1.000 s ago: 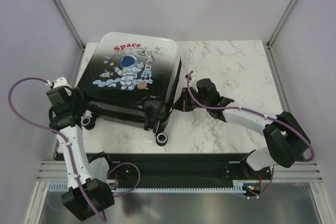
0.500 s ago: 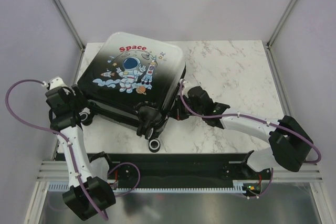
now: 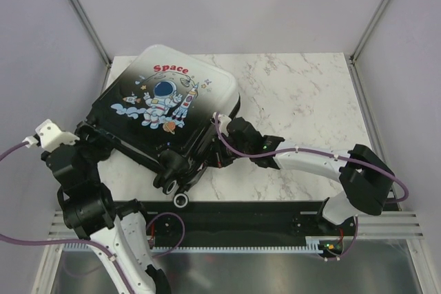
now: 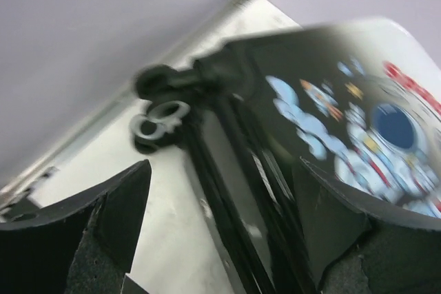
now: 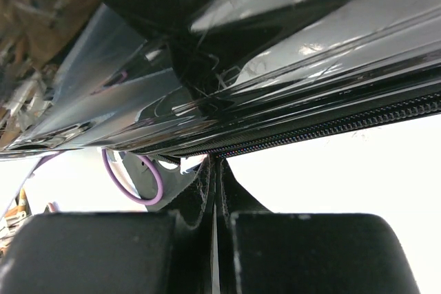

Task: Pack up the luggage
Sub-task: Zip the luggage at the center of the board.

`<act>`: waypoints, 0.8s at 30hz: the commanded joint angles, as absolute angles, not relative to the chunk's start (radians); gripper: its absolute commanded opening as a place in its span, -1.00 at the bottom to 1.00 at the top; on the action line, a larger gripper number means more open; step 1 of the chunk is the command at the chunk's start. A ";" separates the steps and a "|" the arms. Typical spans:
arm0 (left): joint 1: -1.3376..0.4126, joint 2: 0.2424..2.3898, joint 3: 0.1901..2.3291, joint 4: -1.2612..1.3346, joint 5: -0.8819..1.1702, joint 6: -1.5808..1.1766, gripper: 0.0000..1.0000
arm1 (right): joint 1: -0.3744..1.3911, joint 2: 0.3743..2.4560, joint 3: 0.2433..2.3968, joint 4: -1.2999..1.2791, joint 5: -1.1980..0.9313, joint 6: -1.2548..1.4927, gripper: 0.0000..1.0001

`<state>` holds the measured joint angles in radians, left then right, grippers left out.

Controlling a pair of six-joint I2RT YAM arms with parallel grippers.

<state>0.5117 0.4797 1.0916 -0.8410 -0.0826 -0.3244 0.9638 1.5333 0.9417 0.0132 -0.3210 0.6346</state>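
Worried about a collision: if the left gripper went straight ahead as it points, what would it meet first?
Probably the luggage, its black side wall beside the corner wheel, framed by the open left gripper; depth is unclear.

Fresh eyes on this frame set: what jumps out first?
The closed luggage with its astronaut and red Space print lies askew on the left of the marble table, wheels toward the arms. The right end effector is shut, tips at the zipper seam on the shell's right side. The left end effector gapes open, facing the left wheeled corner.
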 commanded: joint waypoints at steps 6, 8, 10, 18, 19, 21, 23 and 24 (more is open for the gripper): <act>0.483 0.358 1.154 -1.185 0.703 -0.224 0.72 | 0.996 1.546 1.006 0.003 -0.471 0.629 -1.00; 0.476 0.333 1.170 -1.285 0.732 -0.198 0.68 | 0.996 1.539 1.000 0.003 -0.468 0.626 -1.00; 0.468 0.304 1.187 -1.360 0.729 -0.180 0.64 | 0.996 1.532 0.991 0.003 -0.466 0.623 -1.00; 0.486 0.245 1.131 -1.367 0.651 -0.166 0.49 | 0.996 1.558 0.997 -0.025 -0.466 0.614 -1.00; 0.495 0.248 1.121 -1.335 0.634 -0.173 0.49 | 0.997 1.563 1.002 -0.025 -0.469 0.611 -1.00; 0.495 0.281 1.098 -1.221 0.598 -0.170 0.50 | 0.996 1.577 1.003 -0.025 -0.474 0.611 -1.00; 0.492 0.361 1.115 -1.149 0.519 -0.140 0.51 | 0.997 1.582 1.003 -0.025 -0.482 0.612 -1.00; 0.488 0.389 1.126 -1.072 0.499 -0.121 0.53 | 0.997 1.580 1.005 -0.025 -0.482 0.612 -1.00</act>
<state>0.4877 0.2913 1.1076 -1.2652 0.5854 -0.1932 0.9638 1.5394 0.9585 -0.0170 -0.3206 0.6228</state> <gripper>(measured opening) 0.758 0.008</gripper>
